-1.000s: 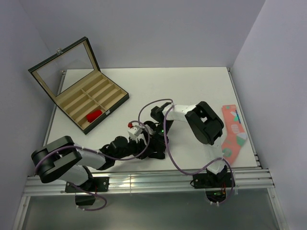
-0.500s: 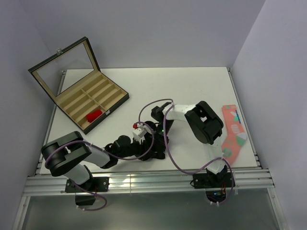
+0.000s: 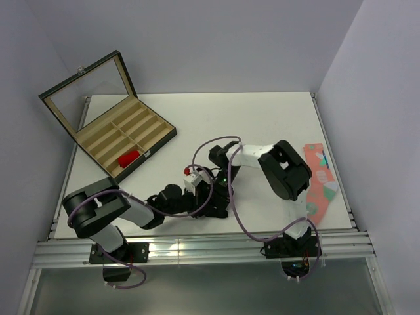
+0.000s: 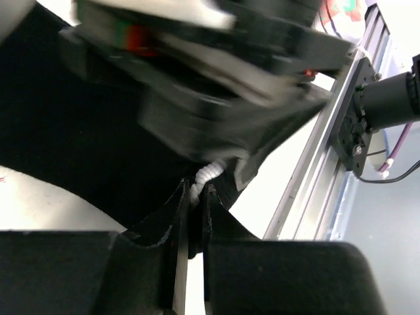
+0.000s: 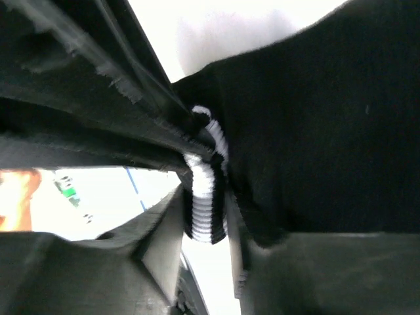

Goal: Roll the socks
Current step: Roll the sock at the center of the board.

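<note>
The black sock with white cuff stripes lies on the table near the front middle, mostly hidden under both grippers in the top view. My right gripper is opening around its striped cuff. My left gripper is shut on the same sock, with a bit of white stripe showing at its fingertips. In the top view the left gripper and the right gripper meet tip to tip. The red sock lies in a compartment of the open box.
The open black box with wooden compartments stands at the back left, lid raised. A salmon-pink sock with green and white patches lies at the table's right edge. The metal rail runs along the front edge.
My left arm has swung its elbow to the right and pushed its gripper closer in on the black sock. The right arm's elbow has shifted slightly right. The left gripper has closed on the sock, and the right one is opening.
</note>
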Motion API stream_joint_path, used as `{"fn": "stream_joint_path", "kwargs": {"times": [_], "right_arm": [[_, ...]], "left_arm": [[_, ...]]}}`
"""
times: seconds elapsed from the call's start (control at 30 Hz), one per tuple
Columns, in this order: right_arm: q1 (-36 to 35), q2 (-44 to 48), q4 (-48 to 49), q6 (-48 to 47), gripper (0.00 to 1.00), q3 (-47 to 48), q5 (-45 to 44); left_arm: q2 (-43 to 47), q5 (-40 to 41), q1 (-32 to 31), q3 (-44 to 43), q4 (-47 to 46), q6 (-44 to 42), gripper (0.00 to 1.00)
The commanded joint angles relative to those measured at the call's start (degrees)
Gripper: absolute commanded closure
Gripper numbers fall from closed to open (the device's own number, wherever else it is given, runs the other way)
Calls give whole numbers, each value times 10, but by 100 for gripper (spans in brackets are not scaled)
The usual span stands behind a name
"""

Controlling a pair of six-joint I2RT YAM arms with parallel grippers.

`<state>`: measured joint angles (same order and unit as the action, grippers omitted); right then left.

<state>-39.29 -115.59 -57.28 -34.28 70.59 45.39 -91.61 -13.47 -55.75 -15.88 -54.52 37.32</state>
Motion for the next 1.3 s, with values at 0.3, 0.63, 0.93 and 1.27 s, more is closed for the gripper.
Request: {"fn": "stream_joint_path", "kwargs": {"times": [0.3, 0.63, 0.93, 1.27], "right_arm": [[69, 283, 194, 24, 51, -161, -142], [67, 476, 247, -93, 46, -310, -129], [28, 565, 271, -141, 45, -390, -130], [-81, 616, 289, -149, 44, -455, -202]], "left_arm": [[-106, -6, -23, -49, -9, 171, 100], [-85, 75, -44, -92, 138, 324, 100], [-136, 23, -56, -136, 151, 404, 100], [-146, 3, -57, -141, 143, 425, 100]]}}
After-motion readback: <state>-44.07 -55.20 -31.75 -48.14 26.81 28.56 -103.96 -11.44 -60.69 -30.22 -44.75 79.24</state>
